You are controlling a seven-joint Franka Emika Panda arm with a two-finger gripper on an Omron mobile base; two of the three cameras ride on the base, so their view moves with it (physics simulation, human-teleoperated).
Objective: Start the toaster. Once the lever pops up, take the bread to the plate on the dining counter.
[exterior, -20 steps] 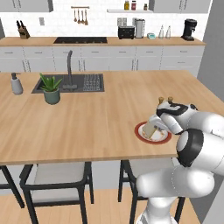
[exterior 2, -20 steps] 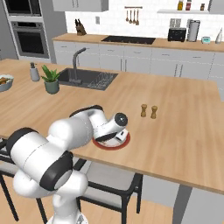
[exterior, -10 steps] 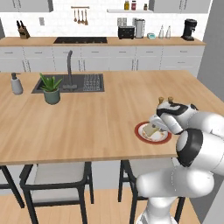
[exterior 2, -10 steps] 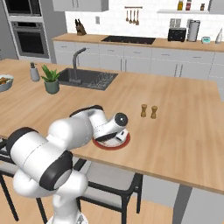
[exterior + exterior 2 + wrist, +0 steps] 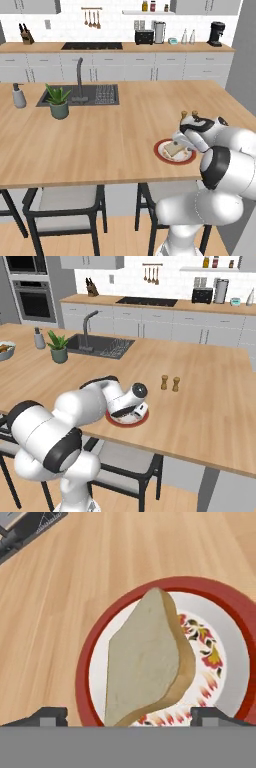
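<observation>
Here we see the bread [image 5: 145,662], a pale tan slice with a darker crust along its rounded edge, lying over the white centre of the plate [image 5: 82,677], whose red rim encloses a small red and yellow flower pattern. The claw [image 5: 129,716] hovers right above it, its two dark tips standing wide on either side of the slice and not pressing it. From the left base view, we find the plate [image 5: 161,154] near the front edge of the light-wood worktop [image 5: 110,135], with the toaster [image 5: 144,36] far back on the rear counter. The right base view adds two small shakers [image 5: 169,383] beyond the plate [image 5: 125,421].
</observation>
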